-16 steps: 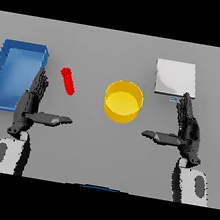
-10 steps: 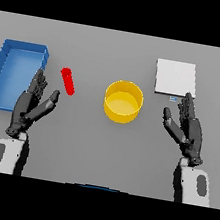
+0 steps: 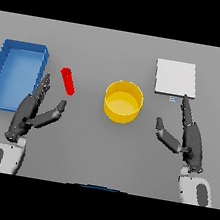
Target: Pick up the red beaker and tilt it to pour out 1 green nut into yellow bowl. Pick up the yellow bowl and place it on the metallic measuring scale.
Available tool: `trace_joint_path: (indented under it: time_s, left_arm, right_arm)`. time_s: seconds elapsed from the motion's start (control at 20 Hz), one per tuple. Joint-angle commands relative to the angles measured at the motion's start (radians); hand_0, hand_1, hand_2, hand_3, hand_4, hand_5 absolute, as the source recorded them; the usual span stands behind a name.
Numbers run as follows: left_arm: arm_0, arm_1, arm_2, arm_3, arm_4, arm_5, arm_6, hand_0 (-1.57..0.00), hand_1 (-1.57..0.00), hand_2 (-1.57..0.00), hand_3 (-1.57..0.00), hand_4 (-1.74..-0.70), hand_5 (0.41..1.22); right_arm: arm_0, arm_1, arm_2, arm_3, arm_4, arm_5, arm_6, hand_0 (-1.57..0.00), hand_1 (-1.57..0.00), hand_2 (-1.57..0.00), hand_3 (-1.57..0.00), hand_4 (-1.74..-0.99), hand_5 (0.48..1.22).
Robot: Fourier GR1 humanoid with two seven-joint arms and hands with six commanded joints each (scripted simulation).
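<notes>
Both hands hover open over the grey bench (image 3: pixel 81 142), holding nothing.

The red beaker (image 3: pixel 67 81) lies just beyond the left hand (image 3: pixel 30 114) (fingers straight), beside the blue tray (image 3: pixel 2 71); the yellow bowl (image 3: pixel 123 101) sits mid-bench, the metallic scale (image 3: pixel 175 78) far right, beyond the right hand (image 3: pixel 190 141).

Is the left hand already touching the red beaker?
Apart. In the head view, the left hand is open and a strip of grey table shows between its fingers and the red beaker.
</notes>
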Motion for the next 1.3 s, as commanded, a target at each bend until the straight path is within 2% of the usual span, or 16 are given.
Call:
trace_joint_path:
  time_s: [0.0,0.15,0.35,0.5,0.65,0.95,1.1,1.25]
  left_arm:
    - [-0.01,-0.003,0.002,0.032,0.005,-0.008,-0.009,0.0,0.0,0.0,0.0,-1.28,0.691]
    - [-0.089,-0.017,0.015,0.124,0.015,-0.016,-0.006,0.0,0.0,0.0,0.0,-1.36,0.724]
    - [-0.175,-0.018,0.043,0.243,0.003,-0.001,-0.038,0.0,0.0,0.0,0.0,-1.38,0.739]
    - [-0.243,-0.016,0.07,0.349,-0.006,0.013,-0.032,0.0,0.0,0.0,0.0,-1.36,0.726]
    - [-0.326,-0.025,0.097,0.465,-0.003,0.021,-0.056,0.0,0.0,0.0,0.0,-1.34,0.717]
    - [-0.423,-0.02,0.128,0.588,0.002,0.016,-0.108,0.0,0.0,0.0,0.0,-1.32,0.706]
    - [-0.476,-0.027,0.13,0.636,-0.005,0.022,-0.097,0.0,0.0,0.0,0.0,-1.31,0.706]
    - [-0.501,-0.027,0.14,0.684,-0.005,0.017,-0.115,0.0,0.0,0.0,0.0,-1.33,0.715]
  right_arm:
    - [0.01,0.007,0.004,-0.006,-0.015,0.012,-0.015,0.0,0.0,0.0,0.0,-1.265,0.68]
    - [0.013,0.013,0.002,-0.008,-0.026,0.015,-0.021,0.0,0.0,0.0,0.0,-1.286,0.676]
    - [0.027,0.011,-0.005,-0.024,-0.039,0.017,-0.035,0.0,0.0,0.0,0.0,-1.312,0.681]
    - [0.009,0.01,-0.014,-0.007,-0.046,0.019,-0.006,0.0,0.0,0.0,0.0,-1.331,0.686]
    - [0.016,0.01,-0.016,-0.02,-0.053,0.022,-0.008,0.0,0.0,0.0,0.0,-1.341,0.689]
    - [0.012,0.01,-0.016,-0.018,-0.056,0.025,-0.015,0.0,0.0,0.0,0.0,-1.331,0.687]
    - [0.012,0.01,-0.019,-0.013,-0.06,0.027,0.0,0.0,0.0,0.0,0.0,-1.324,0.683]
    - [0.0,0.008,-0.022,-0.012,-0.055,0.02,0.003,0.0,0.0,0.0,0.0,-1.311,0.682]
